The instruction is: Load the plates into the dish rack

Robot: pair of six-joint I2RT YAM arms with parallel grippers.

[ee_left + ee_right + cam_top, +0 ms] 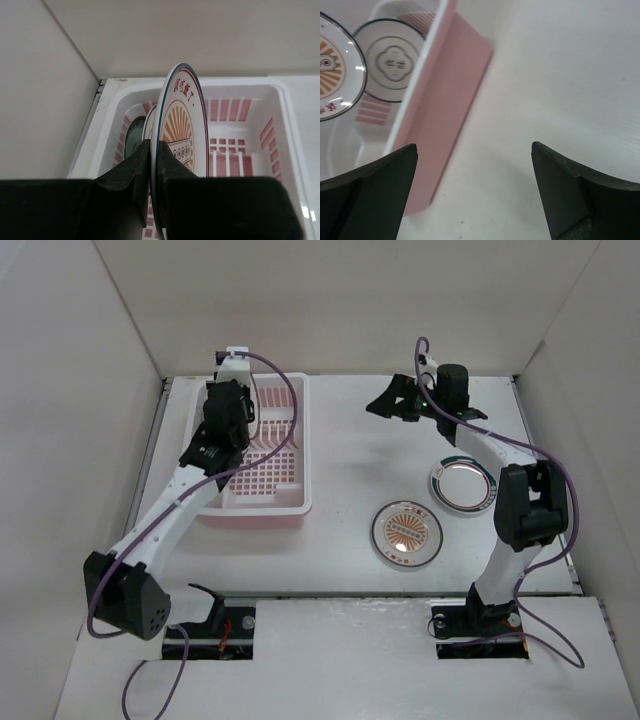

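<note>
At the left, our left gripper (pixel 154 150) pinches the rim of an orange sunburst plate (pixel 182 125), holding it upright at the dish rack (pixel 240 89). We cannot tell whether its lower edge touches the lattice. Only the left wrist view shows a dark green plate (pixel 132 137) standing beside it. Both wrist views show a white plate with a dark rim (pixel 390 60) on edge inside. Further right, our right gripper (pixel 474 147) hangs spread wide and empty. A second sunburst plate (pixel 406 533) and a green-ringed plate (pixel 464 485) lie flat on the white table (pixel 350 440), with white walls (pixel 60 390) around.
</note>
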